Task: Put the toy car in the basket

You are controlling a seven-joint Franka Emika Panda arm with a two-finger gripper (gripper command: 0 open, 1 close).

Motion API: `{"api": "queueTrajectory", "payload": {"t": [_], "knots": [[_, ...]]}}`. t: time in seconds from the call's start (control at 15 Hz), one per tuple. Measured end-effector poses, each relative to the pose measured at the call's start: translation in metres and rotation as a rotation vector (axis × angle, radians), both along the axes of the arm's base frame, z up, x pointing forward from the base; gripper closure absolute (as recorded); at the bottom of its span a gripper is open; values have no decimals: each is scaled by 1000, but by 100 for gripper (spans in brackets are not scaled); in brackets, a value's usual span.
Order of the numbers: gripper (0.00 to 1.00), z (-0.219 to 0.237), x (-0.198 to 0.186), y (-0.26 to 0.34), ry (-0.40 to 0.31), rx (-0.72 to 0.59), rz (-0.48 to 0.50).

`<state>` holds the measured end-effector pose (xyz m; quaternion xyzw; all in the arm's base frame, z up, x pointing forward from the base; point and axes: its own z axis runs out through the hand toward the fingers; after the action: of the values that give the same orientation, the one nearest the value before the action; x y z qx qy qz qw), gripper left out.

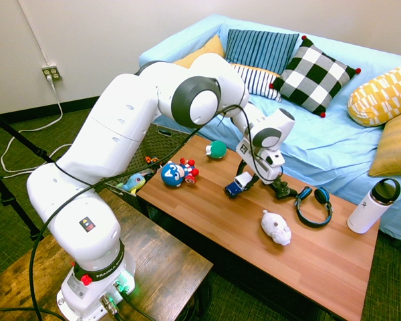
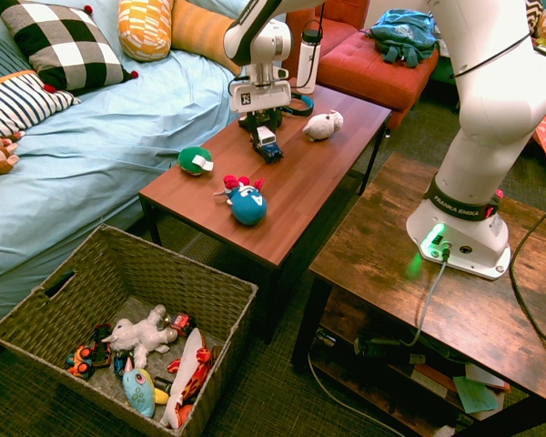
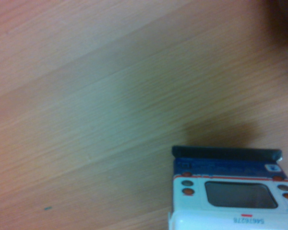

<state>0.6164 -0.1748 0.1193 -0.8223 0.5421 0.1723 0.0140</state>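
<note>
**Ana:** Wicker down at the near left in the second exterior view: the basket [image 2: 118, 273] sits on the floor, already holding a jumble of toys, well apart from the action.

**Ben:** And the action is up on the wooden table [image 2: 300, 196]. The gripper [image 2: 266, 127] is down on the toy car [image 2: 267, 144], jaws pinched onto its white rear, blue cab poking out. The car looks to be just above the tabletop, blue end tipped down.

**Ana:** Risk from here?

**Ben:** That grip looks to be at one end only, I'd say. Lift too fast and the cab could swing further down and the car slip free. And the basket lies below the table's edge, so a release short of the rim would drop the car on the carpet.

**Ana:** Anything in the path?

**Ben:** Going left to right on the table: the green ball [image 2: 194, 159], the round blue-and-red figure toy [image 2: 247, 202] between car and basket, then past the arm a white plush [image 2: 323, 125], the headphones [image 1: 314, 204] and a white bottle [image 2: 308, 50]. A low carry could clip that figure toy; with some height the way should be open.
</note>
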Motion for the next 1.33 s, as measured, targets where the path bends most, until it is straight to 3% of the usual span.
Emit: {"api": "queueTrajectory", "payload": {"t": [0.2,0.47,0.67,0.93,1.13,1.2,1.27,1.33], "knots": [[100,31,-3,-4,-34,-1,4],[100,123,-20,40,-131,-38,62],[100,172,-42,164,-153,-138,162],[100,208,-104,364,-165,-249,253],[100,190,-137,517,-137,-304,311],[100,172,-136,542,-119,-316,328],[0,149,-125,551,-95,-328,336],[0,128,-110,554,-72,-320,348]]}}
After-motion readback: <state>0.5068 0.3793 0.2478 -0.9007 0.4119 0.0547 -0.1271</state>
